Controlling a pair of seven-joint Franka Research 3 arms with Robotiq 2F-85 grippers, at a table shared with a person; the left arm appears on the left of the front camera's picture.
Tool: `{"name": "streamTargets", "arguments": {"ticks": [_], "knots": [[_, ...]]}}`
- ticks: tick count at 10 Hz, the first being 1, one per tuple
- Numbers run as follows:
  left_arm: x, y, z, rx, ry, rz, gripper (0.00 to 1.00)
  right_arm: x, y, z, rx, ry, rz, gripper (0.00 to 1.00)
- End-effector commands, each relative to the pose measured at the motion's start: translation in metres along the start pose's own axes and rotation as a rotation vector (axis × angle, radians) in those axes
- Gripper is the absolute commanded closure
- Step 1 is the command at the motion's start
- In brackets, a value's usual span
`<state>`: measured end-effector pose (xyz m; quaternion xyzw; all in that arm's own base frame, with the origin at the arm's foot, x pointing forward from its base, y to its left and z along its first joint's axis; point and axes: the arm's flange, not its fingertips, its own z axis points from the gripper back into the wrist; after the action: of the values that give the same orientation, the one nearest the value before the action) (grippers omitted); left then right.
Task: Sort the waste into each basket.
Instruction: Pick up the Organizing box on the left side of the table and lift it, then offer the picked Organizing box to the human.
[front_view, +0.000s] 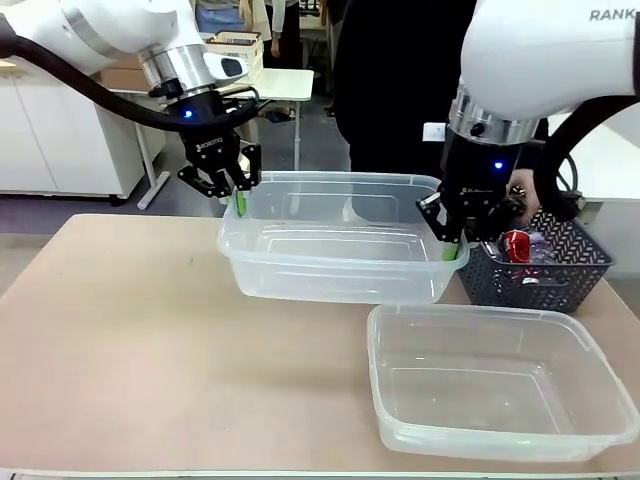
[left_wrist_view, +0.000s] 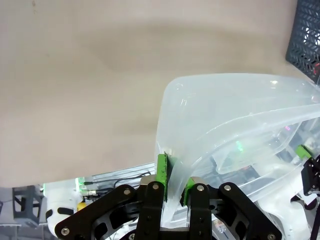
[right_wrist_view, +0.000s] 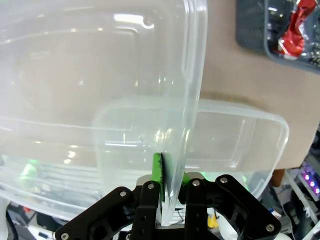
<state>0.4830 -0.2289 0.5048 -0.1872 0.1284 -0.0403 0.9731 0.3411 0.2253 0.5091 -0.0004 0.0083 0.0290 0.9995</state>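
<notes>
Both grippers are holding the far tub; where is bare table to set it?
Widest bare patch: the left half of the table, between the held tub and the near edge. A narrower strip lies in front of that tub, left of the second tub. Crowded on the right: second tub, dark mesh basket and right gripper sit close together.

The far tub (front_view: 330, 245) and the near tub (front_view: 500, 390) are both colourless and see-through, over a plain beige table (front_view: 120, 340). The basket (front_view: 548, 287) is dark grey, open lattice; a crushed can (front_view: 516, 244) inside shows red and silver. The left gripper (front_view: 240, 205) and right gripper (front_view: 452, 250) are black with green pads.
</notes>
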Motion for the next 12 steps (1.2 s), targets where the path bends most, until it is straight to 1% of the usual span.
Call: {"name": "streamTargets", "arguments": {"ticks": [1, 12], "knots": [[-0.0046, -0.0027, 0.0018, -0.001, -0.018, -0.014, 0.93, -0.0028, 0.0064, 0.0024, 0.0, 0.007, 0.02, 0.95], [-0.0046, -0.0027, 0.0018, -0.001, -0.018, -0.014, 0.93, -0.0028, 0.0064, 0.0024, 0.0, 0.007, 0.02, 0.95]]}}
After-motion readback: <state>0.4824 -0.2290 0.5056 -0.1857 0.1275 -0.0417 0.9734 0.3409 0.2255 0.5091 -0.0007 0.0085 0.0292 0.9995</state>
